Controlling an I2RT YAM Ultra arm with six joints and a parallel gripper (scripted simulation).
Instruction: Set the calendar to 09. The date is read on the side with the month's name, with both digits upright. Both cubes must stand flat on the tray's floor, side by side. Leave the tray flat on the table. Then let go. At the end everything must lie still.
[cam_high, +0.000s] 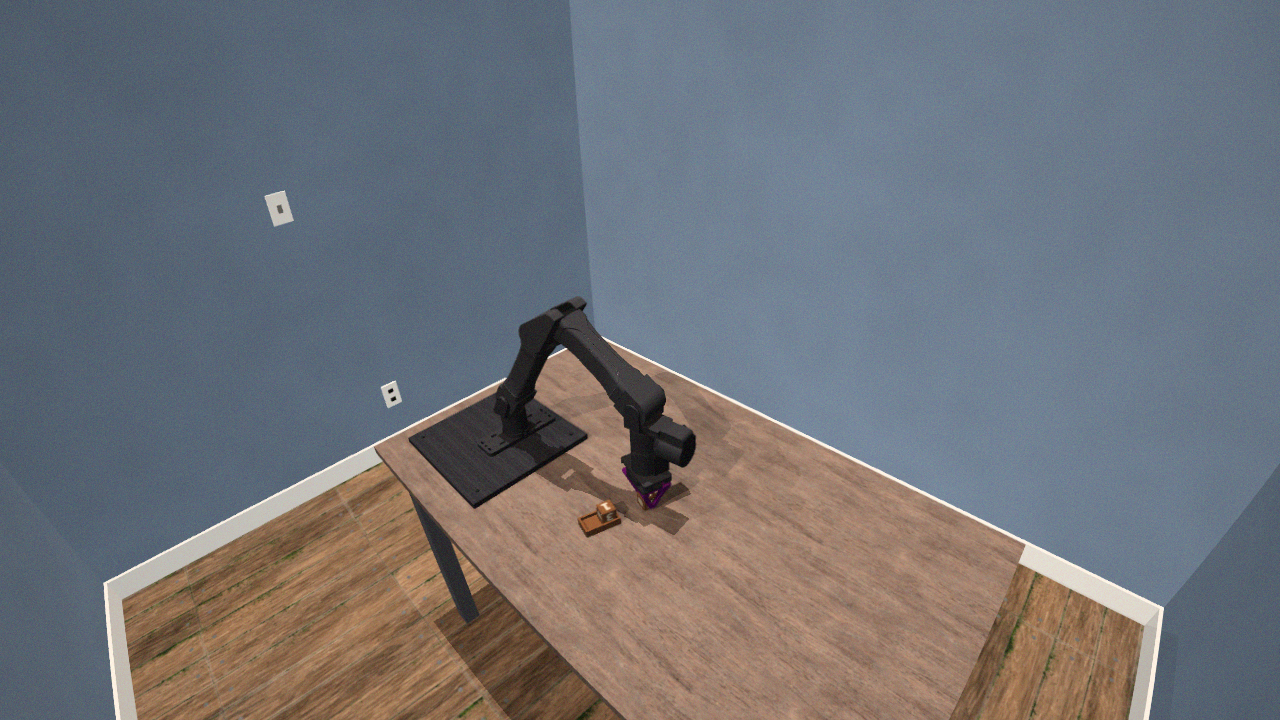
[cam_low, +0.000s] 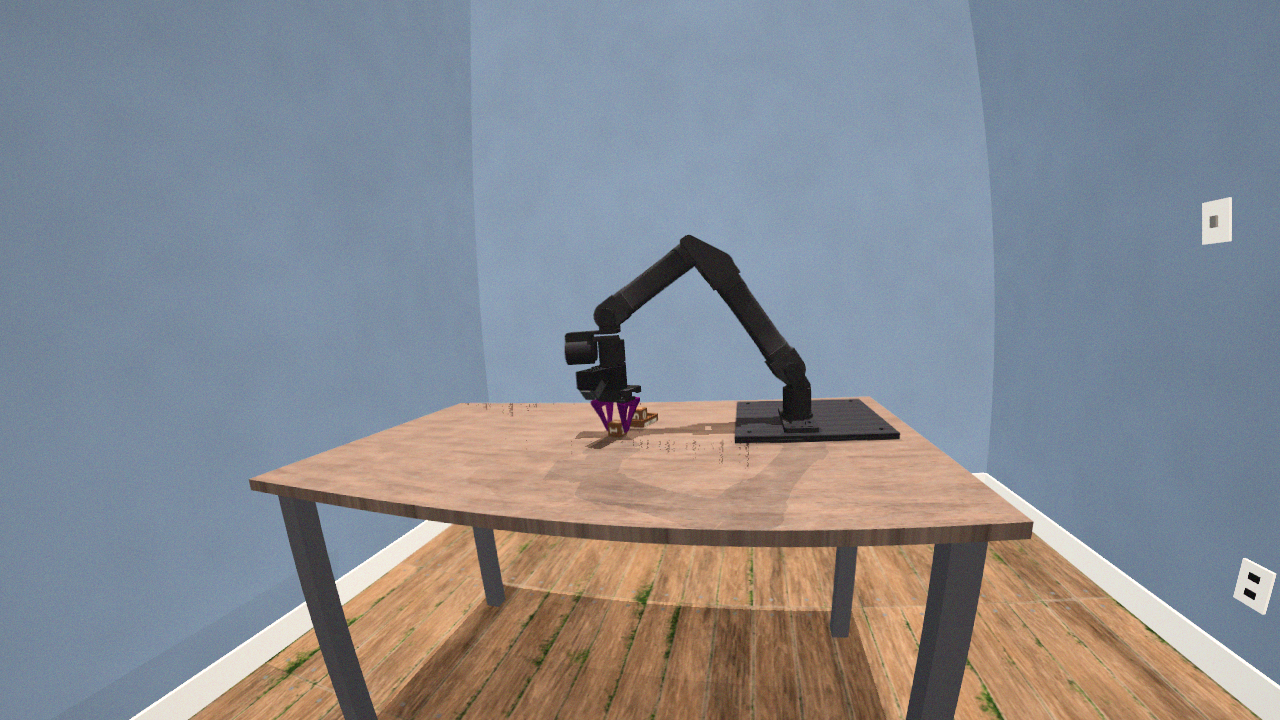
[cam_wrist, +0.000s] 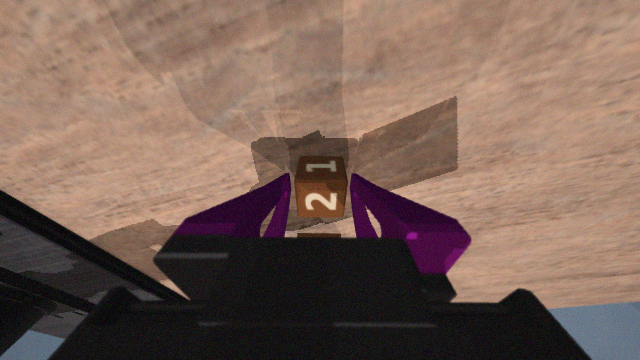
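A brown cube (cam_wrist: 320, 192) (cam_low: 615, 430) lies on the bare table, with a 2 facing the wrist camera and a 1 on the face beyond it. My gripper (cam_wrist: 320, 180) (cam_high: 652, 497) (cam_low: 615, 419) is open. Its purple fingers stand low on either side of this cube with thin gaps, not clamped on it. The small brown tray (cam_high: 588, 523) (cam_low: 648, 417) lies flat on the table just left of the gripper in the top view. A second cube (cam_high: 606, 511) stands in the tray's right end. I cannot read its digits.
The arm's black base plate (cam_high: 465, 452) (cam_low: 841, 420) is at the table's back corner. The wooden table (cam_high: 760, 555) (cam_low: 626, 492) stretches wide to the right and front of the tray. The tray sits well in from the table's left edge in the top view.
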